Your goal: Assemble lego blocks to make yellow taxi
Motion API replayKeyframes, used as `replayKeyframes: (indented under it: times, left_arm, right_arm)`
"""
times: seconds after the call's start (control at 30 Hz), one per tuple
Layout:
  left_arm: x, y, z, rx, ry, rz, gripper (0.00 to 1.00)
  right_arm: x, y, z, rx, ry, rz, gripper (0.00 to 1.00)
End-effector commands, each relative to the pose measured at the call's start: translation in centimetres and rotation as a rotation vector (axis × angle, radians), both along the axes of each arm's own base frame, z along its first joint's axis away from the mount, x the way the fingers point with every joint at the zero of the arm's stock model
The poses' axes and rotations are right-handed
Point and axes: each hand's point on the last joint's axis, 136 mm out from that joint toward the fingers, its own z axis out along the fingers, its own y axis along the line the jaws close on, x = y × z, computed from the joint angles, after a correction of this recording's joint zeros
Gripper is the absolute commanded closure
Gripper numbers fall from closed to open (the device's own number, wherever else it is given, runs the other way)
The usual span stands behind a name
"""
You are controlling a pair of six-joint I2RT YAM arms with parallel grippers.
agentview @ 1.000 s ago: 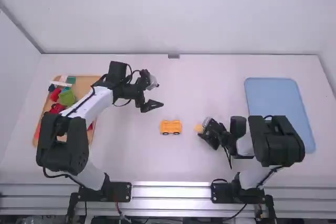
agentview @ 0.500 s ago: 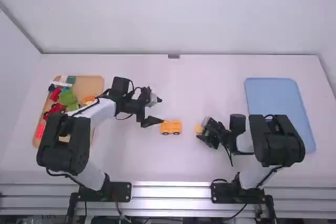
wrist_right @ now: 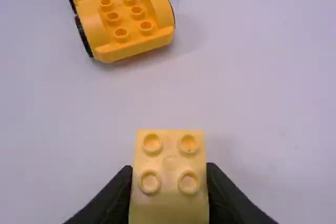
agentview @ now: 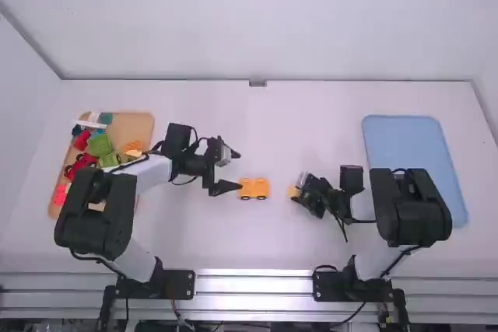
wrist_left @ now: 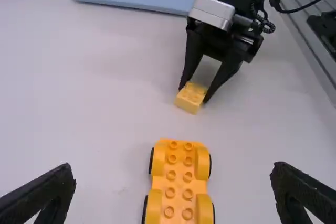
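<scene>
High view shows a white worktop (agentview: 272,130), pale wall (agentview: 233,21) behind, tan tray (agentview: 140,124) of coloured blocks (agentview: 99,144) at left, blue tray (agentview: 412,169) at right. Between them sits the yellow-orange wheeled base (agentview: 254,187), the left hand (agentview: 238,170) spread near it, the right hand (agentview: 296,193) pinching a small yellow block (wrist_right: 169,163).

There is one wheeled base (wrist_left: 178,184) on the worktop (agentview: 311,114), bearing four wheels (wrist_left: 210,165). Right of the base are one four-studded yellow block (wrist_right: 169,162), one right hand (agentview: 296,193) and one blue tray (agentview: 412,161). Left of it are one left hand (agentview: 239,170) and one wooden tray (agentview: 134,124) of overlapping pieces (agentview: 99,144), their number unclear.
</scene>
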Motion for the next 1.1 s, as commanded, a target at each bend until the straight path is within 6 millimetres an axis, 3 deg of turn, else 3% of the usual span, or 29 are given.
replayKeyframes:
  times: [0.0, 0.17, 0.23, 0.27, 0.37, 0.5, 0.57, 0.73, 0.87, 1.07]
  left_arm:
    - [-1.0, -0.3, -0.1, -0.033, 0.046, -0.018, 0.01]
    - [-1.3, -0.2, -0.4, -0.03, 0.057, -0.017, 0.01]
    - [-1.4, -0.2, -0.6, -0.028, 0.055, -0.015, 0.01]
    - [-1.4, -0.2, -0.7, -0.028, 0.054, -0.016, 0.01]
    - [-1.6, -0.2, -0.8, -0.033, 0.046, -0.016, 0.01]
    - [-1.8, -0.2, -1.2, -0.036, 0.026, -0.016, 0.01]
    - [-2.0, -0.1, -1.5, -0.035, 0.018, -0.016, 0.01]
    - [-2.3, -0.1, -2.4, -0.014, 0.0, -0.007, 0.01]
    - [-2.4, -0.6, -4.4, 0.058, -0.044, 0.01, 0.01]
    - [-0.7, -1.5, -6.9, 0.112, -0.066, 0.113, 0.01]
  right_arm:
    - [-0.1, 0.3, 0.1, 0.013, -0.009, 0.029, 0.73]
    - [-0.5, 0.3, -0.2, 0.006, 0.008, 0.034, 0.76]
    - [-0.6, 0.3, -0.5, 0.003, 0.012, 0.039, 0.61]
    - [-0.5, 0.3, -0.6, 0.003, 0.011, 0.038, 0.6]
    - [-0.7, 0.4, -0.8, 0.014, 0.011, 0.045, 0.6]
    - [-0.6, 0.8, -0.8, 0.047, 0.001, 0.059, 0.71]
    - [-0.4, 1.0, -0.2, 0.074, -0.015, 0.072, 0.76]
    - [0.6, 1.2, 1.8, 0.125, -0.064, 0.089, 0.78]
    - [2.0, 1.5, 4.2, 0.178, -0.078, 0.07, 0.78]
    - [3.2, 2.6, 7.0, 0.214, -0.135, 0.118, 0.77]
